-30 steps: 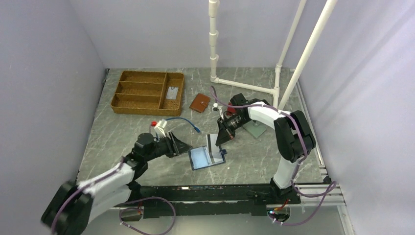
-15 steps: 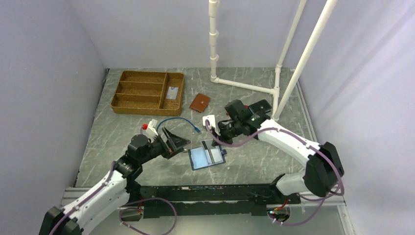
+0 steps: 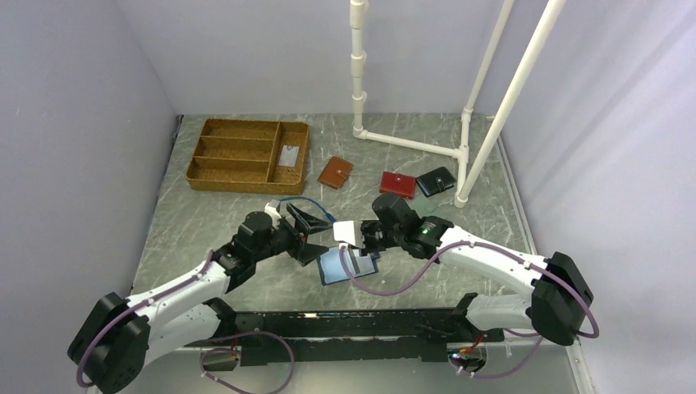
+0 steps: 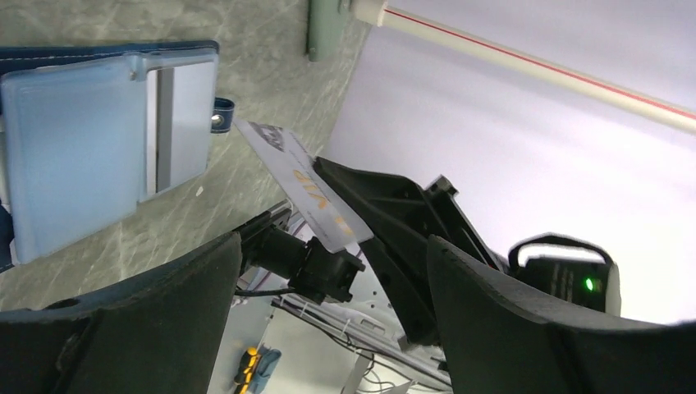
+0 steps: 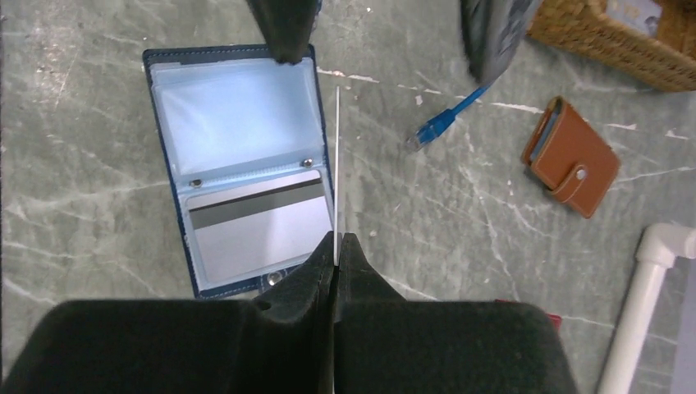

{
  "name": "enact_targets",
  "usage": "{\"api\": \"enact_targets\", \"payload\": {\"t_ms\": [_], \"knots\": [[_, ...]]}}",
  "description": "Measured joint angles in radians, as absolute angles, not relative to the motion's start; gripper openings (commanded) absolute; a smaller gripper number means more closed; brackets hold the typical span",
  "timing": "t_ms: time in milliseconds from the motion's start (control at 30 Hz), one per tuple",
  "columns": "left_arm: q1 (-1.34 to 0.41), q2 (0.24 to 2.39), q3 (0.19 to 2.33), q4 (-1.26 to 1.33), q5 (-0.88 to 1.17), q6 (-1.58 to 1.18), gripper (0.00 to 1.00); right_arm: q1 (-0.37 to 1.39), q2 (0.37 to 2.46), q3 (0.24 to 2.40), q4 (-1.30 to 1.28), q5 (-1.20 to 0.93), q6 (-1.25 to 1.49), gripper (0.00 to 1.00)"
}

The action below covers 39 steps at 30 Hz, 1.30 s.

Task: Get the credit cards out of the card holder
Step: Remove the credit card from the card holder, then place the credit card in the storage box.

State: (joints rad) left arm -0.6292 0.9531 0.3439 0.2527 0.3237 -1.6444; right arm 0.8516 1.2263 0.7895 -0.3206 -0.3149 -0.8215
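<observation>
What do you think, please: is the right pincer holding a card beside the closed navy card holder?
Not quite: the card holder lies open, as the right wrist view shows. The right pincer does hold a card beside it.

The right pincer pinches a pale card edge-on, just beside the open navy card holder. Its lower pocket shows a striped card. A tan wallet lies well apart.
</observation>
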Motion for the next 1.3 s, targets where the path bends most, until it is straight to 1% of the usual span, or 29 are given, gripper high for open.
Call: {"api": "enact_targets", "payload": {"t_ms": [133, 267, 367, 400, 533, 567, 600, 700, 733, 833, 867, 933, 1067, 1100, 1200, 1300], "knots": [[-0.645, 1.011, 0.345, 0.264, 0.306, -1.691, 0.83, 0.887, 1.226, 0.789, -0.283, -0.269, -0.819, 0.00], [-0.653, 1.056, 0.345, 0.287, 0.297, -1.719, 0.73, 0.920, 1.227, 0.789, -0.263, -0.233, -0.818, 0.00], [-0.655, 1.079, 0.345, 0.314, 0.295, -1.734, 0.55, 0.943, 1.230, 0.789, -0.254, -0.218, -0.815, 0.00], [-0.656, 1.084, 0.345, 0.325, 0.294, -1.738, 0.51, 0.949, 1.232, 0.789, -0.252, -0.216, -0.815, 0.00], [-0.656, 1.106, 0.345, 0.366, 0.290, -1.748, 0.42, 0.963, 1.237, 0.789, -0.252, -0.203, -0.810, 0.00], [-0.656, 1.114, 0.345, 0.373, 0.289, -1.748, 0.38, 0.964, 1.238, 0.789, -0.249, -0.198, -0.809, 0.00], [-0.656, 1.121, 0.345, 0.379, 0.289, -1.748, 0.31, 0.964, 1.238, 0.789, -0.249, -0.193, -0.808, 0.00], [-0.656, 1.145, 0.344, 0.392, 0.288, -1.748, 0.03, 0.966, 1.242, 0.789, -0.246, -0.180, -0.807, 0.00], [-0.656, 1.151, 0.342, 0.399, 0.287, -1.750, 0.00, 0.966, 1.243, 0.789, -0.245, -0.176, -0.807, 0.00], [-0.655, 1.164, 0.329, 0.429, 0.287, -1.759, 0.00, 0.971, 1.249, 0.789, -0.245, -0.163, -0.808, 0.05], [-0.655, 1.164, 0.323, 0.438, 0.286, -1.759, 0.00, 0.974, 1.251, 0.789, -0.245, -0.163, -0.809, 0.08], [-0.655, 1.164, 0.311, 0.459, 0.285, -1.760, 0.00, 0.976, 1.255, 0.789, -0.245, -0.163, -0.809, 0.18], [-0.655, 1.164, 0.284, 0.517, 0.272, -1.752, 0.00, 0.981, 1.262, 0.790, -0.250, -0.177, -0.802, 0.44], [-0.655, 1.161, 0.278, 0.529, 0.270, -1.745, 0.00, 0.981, 1.265, 0.790, -0.257, -0.188, -0.799, 0.48], [-0.650, 1.135, 0.263, 0.537, 0.267, -1.687, 0.00, 0.979, 1.276, 0.803, -0.296, -0.218, -0.792, 0.58], [-0.627, 1.089, 0.262, 0.500, 0.268, -1.598, 0.00, 0.957, 1.279, 0.831, -0.353, -0.284, -0.793, 0.63]]}}
